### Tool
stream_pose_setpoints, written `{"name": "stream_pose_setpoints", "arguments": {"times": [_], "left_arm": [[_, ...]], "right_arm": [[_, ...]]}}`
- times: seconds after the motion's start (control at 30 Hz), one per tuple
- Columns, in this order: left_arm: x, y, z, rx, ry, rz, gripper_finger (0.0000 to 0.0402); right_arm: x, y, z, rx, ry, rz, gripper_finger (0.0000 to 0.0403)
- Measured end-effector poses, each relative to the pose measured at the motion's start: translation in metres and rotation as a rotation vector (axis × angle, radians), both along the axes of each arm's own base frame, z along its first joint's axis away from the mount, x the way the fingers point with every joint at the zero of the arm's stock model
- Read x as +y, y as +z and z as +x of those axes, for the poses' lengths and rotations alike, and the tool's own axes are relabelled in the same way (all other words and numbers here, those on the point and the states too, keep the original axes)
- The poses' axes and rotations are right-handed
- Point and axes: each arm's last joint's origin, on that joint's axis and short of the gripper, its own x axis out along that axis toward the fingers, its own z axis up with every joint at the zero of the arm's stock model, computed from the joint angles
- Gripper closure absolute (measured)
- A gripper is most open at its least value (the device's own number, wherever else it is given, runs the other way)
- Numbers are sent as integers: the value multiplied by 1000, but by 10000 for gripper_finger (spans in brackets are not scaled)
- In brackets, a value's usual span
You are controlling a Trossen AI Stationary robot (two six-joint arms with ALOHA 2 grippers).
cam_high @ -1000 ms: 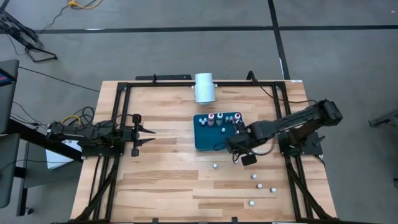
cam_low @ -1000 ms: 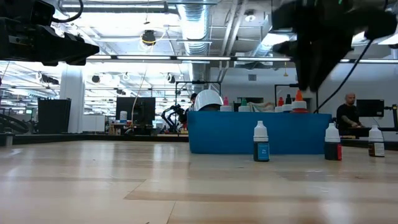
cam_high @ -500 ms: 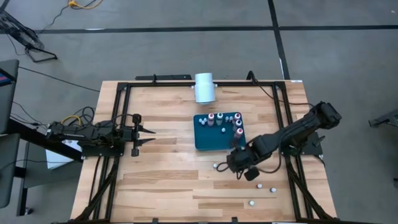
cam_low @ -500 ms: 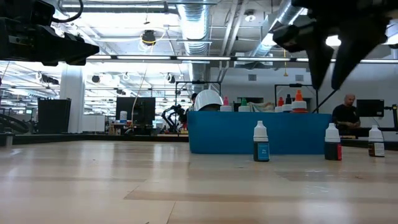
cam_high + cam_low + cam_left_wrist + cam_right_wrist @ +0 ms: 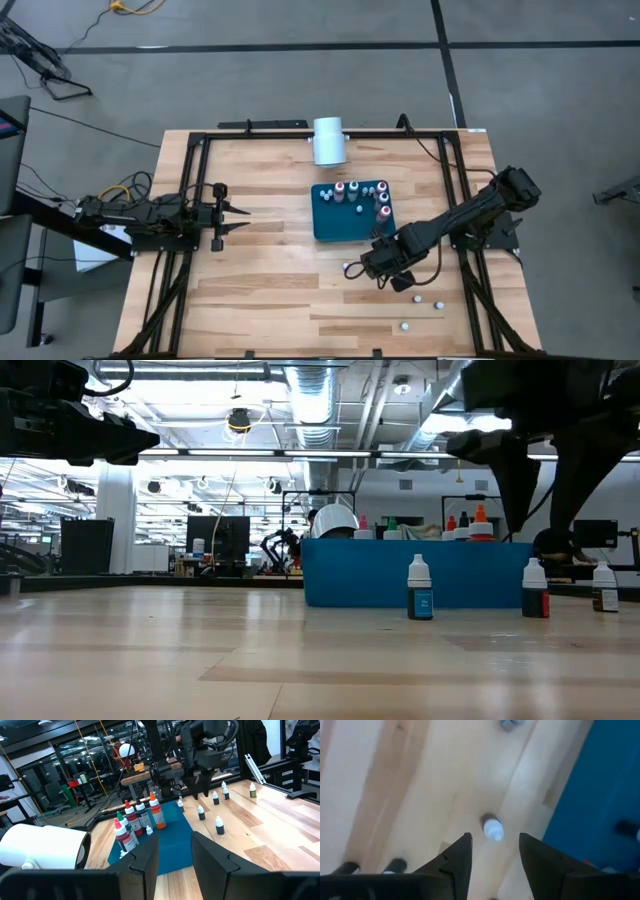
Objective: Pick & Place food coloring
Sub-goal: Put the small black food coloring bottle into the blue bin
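Right gripper [image 5: 365,268]: hangs over the bare wood just off the tray's near edge, fingers spread apart, nothing between them; wrist view looks straight down past both fingers.
Target bottle [image 5: 493,828]: one white-capped food coloring bottle, upright on the table, directly ahead of the fingertips and centred on the gap between them. In the high view it is hidden under the gripper.
Other loose bottles [image 5: 417,298]: several more stand on the wood behind the gripper, towards the table's right near corner, apart from one another.
Tray [image 5: 328,222]: dark teal, just beyond the gripper; a cluster of bottles [image 5: 362,192] already stands along its far edge.
Handling (judgement): tiny, light, rigid plastic; smooth round body, likely slippery and easy to tip with a glancing finger.
Hold point (judgement): squeeze the body below the cap, fingers either side, descending straight down.
Risk: an off-centre approach knocks it over and it rolls.
Left gripper [image 5: 236,219]: parked over the table's left side, well apart from the work; fingers parted, empty.
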Motion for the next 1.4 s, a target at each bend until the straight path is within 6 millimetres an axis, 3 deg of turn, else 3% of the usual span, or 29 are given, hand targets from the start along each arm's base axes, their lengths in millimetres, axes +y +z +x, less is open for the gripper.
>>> {"name": "stream_pose_setpoints", "arguments": {"times": [0.33,0.8,1.4], "left_arm": [[0,0,0,0,0,0,297],[0,0,0,0,0,0,297],[0,0,0,0,0,0,297]], "right_arm": [[-5,0,-2,34,-23,-13,224],[-14,-1,2,40,-133,29,226],[-5,-14,10,54,-137,78,228]]}}
